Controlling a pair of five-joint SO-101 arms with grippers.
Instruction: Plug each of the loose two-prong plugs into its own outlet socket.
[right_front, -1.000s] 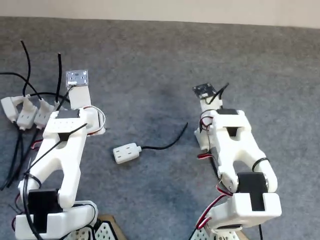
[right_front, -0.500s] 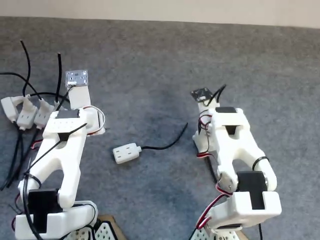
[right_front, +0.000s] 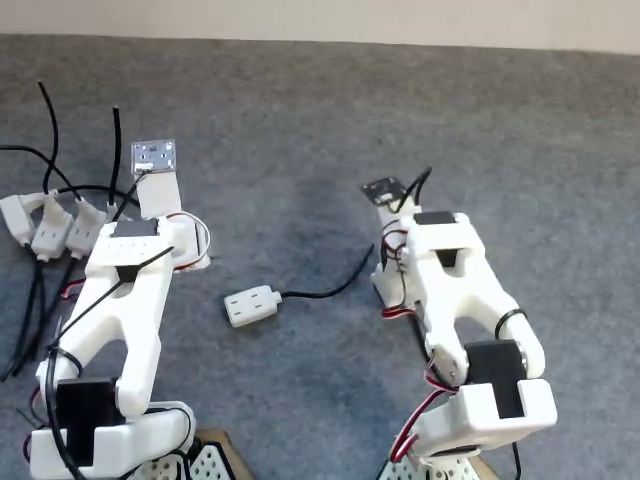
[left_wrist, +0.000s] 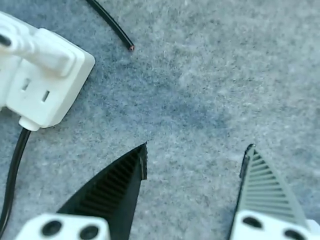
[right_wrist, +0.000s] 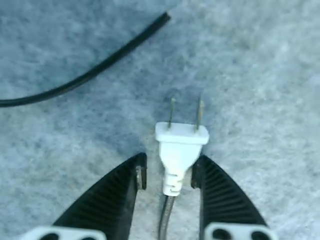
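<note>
The step in hand is getting a grip on a plug. The right hand (right_wrist: 168, 161) has its two dark fingers narrowed around the two-prong plug (right_wrist: 179, 145). One finger touches the plug's body and the other sits just beside it, but it is not yet held. The next move, as I judge it, is to close the fingers on the plug, then bring it across to the free outlet socket (right_front: 250, 306), which lies near the middle of the tabletop (right_front: 500, 120), between the two arms. The blades must be turned to face the slots and lined up squarely before pushing. The outlet is light and unanchored, so it may slide unless it is braced.

The plug is white and small, with a flat face that flares wider than its ribbed neck. Two thin metal blades stand parallel and point away from the hand. Its cord runs back between the fingers. Whether the plug rests on the tabletop or hangs just above it, I cannot tell. A black cord (right_wrist: 85, 75) ends just beyond it.

The left hand (left_wrist: 196, 148) is spread wide and holds nothing, poised over bare tabletop near the left edge. Just beside it sits a white outlet block (left_wrist: 42, 85) with a plug seated (left_wrist: 35, 42) and one pair of slots free. More white blocks (right_front: 45, 225) and black cords lie along that edge.
</note>
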